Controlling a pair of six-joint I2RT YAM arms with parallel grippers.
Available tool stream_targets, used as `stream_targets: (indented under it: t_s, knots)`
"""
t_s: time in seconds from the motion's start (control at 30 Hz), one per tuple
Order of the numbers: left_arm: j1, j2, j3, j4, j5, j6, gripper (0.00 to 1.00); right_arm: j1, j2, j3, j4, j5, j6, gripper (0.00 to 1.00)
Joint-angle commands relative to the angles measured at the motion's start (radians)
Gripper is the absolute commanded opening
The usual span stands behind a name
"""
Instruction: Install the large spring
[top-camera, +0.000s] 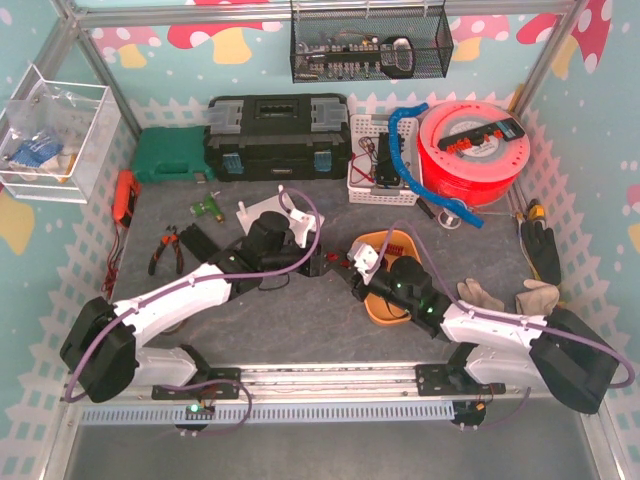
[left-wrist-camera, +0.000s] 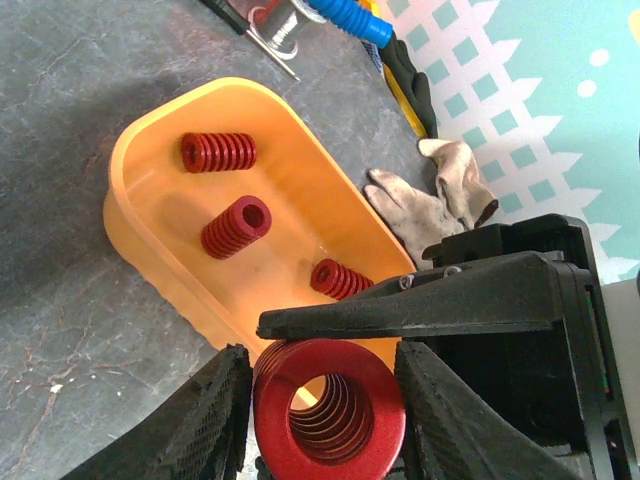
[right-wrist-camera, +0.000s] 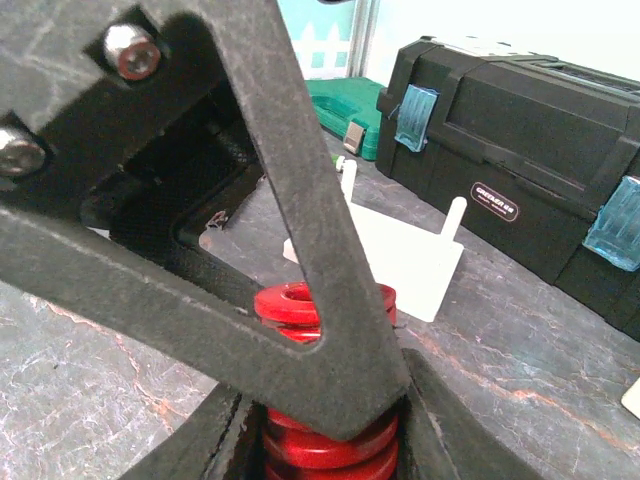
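The large spring (left-wrist-camera: 330, 400) is red, and I look into its open end in the left wrist view. My left gripper (left-wrist-camera: 320, 380) brackets it, fingers close on both sides with a sliver of gap on the left. My right gripper (right-wrist-camera: 330, 420) is shut on the same large spring (right-wrist-camera: 300, 305); one of its fingers (left-wrist-camera: 420, 305) crosses above the coil. Both grippers meet at mid-table, left gripper (top-camera: 328, 265) and right gripper (top-camera: 354, 266). A white fixture (right-wrist-camera: 400, 250) with upright pegs lies behind. The orange tray (left-wrist-camera: 150, 230) holds three smaller red springs (left-wrist-camera: 237, 226).
A black toolbox (top-camera: 278, 138) and a green case (top-camera: 170, 155) line the back. Pliers (top-camera: 163, 250) lie at the left, gloves (top-camera: 500, 297) at the right. A red spool (top-camera: 472, 150) and a white basket (top-camera: 380, 165) stand at the back right.
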Motion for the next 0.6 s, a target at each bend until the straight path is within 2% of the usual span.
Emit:
stream_targets:
  t_s: [0.0,0.2,0.33,0.43,0.57]
  knots:
    - [-0.005,0.006,0.026,-0.013,0.003,0.014,0.42,0.011,0.005,0.002,0.067,-0.014,-0.019,0.1]
    - [-0.005,0.011,0.029,-0.013,0.011,0.012,0.32,0.017,0.015,0.006,0.067,-0.008,-0.021,0.1]
    - [-0.006,0.002,0.023,-0.015,0.007,0.014,0.17,0.017,0.014,0.007,0.06,0.007,-0.019,0.14]
    - [-0.005,-0.012,0.02,-0.027,-0.022,0.016,0.09,0.017,0.013,0.013,0.047,0.017,-0.009,0.3]
    - [-0.005,-0.041,0.029,-0.052,-0.106,0.022,0.07,0.017,0.007,0.033,0.001,0.052,0.011,0.57]
